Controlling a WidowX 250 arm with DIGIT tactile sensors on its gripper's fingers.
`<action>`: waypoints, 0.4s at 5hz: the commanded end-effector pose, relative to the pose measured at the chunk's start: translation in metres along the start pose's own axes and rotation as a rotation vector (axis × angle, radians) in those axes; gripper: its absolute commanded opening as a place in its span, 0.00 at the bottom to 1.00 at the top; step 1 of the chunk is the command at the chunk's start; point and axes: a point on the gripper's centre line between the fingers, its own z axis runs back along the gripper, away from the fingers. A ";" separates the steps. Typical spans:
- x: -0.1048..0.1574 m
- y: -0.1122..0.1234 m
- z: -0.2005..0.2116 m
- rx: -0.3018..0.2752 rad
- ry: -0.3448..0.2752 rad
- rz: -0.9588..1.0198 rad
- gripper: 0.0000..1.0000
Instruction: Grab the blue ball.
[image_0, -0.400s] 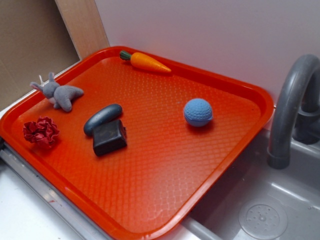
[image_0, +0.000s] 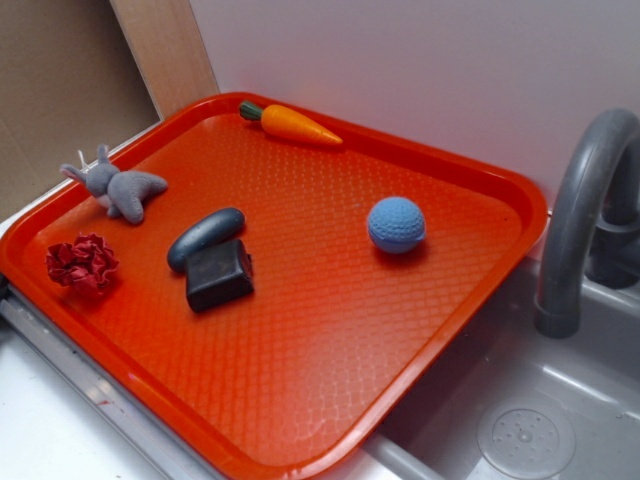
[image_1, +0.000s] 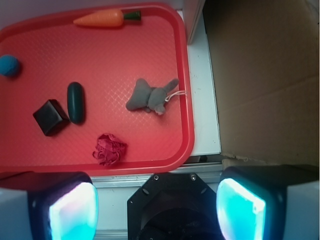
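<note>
So the tool (image_1: 157, 202) is wide open, its two glowing teal pads (image_1: 72, 210) sitting far apart at the bottom of the wrist view, with nothing between them and nothing touching them. It hangs over the edge of the white counter (image_1: 202, 100), just off the near rim of the red tray (image_1: 187, 100), not over any of the items. The blue ball (image_1: 9, 65) is way off, up ahead and far to the tool's left, half cut off by the frame edge. In the outside view the blue ball (image_0: 396, 224) sits alone on the tray (image_0: 470, 165), on the side toward the grey faucet (image_0: 585, 200). Closest to the tool is a crumpled red fabric thing (image_1: 109, 149), straight ahead and a bit left. Past that, the black block (image_1: 51, 117) and the dark capsule (image_1: 76, 102) lie right beside each other, the grey stuffed bunny (image_1: 151, 96) is ahead, and the carrot (image_1: 105, 18) lies along the far rim.
</note>
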 end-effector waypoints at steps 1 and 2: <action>0.058 -0.077 -0.021 -0.103 -0.203 -0.335 1.00; 0.072 -0.124 -0.028 -0.195 -0.275 -0.504 1.00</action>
